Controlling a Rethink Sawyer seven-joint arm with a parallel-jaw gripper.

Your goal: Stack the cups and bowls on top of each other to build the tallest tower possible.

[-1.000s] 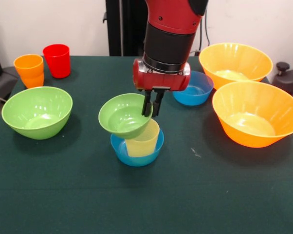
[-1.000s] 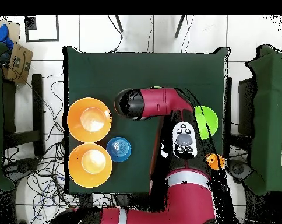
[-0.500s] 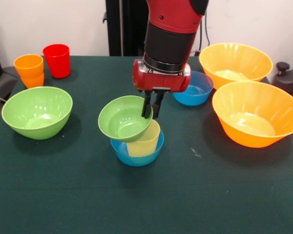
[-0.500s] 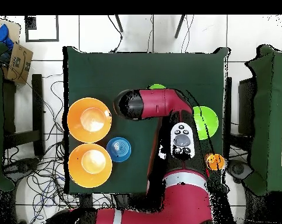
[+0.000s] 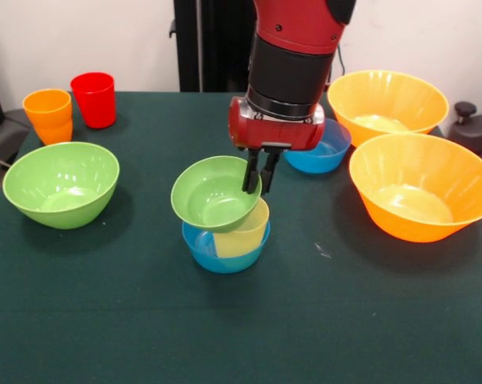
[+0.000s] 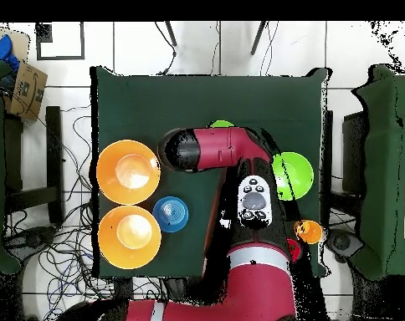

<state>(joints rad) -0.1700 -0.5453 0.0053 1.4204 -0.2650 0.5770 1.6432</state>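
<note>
Green tabletop (image 5: 105, 320): end effector (image 5: 259, 170) pinches small green bowl (image 5: 213, 194) rim above yellow cup (image 5: 243, 233).

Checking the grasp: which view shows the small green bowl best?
Front view. The small green bowl shows whole there, tilted on the yellow cup in the blue bowl, with the claw pinching its rim. Overhead, the arm covers it; only a green sliver shows.

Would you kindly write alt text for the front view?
A red and black gripper pinches the rim of a small green plastic bowl, holding it tilted over a pale yellow tumbler that stands in a small blue bowl on a dark green table.
</note>
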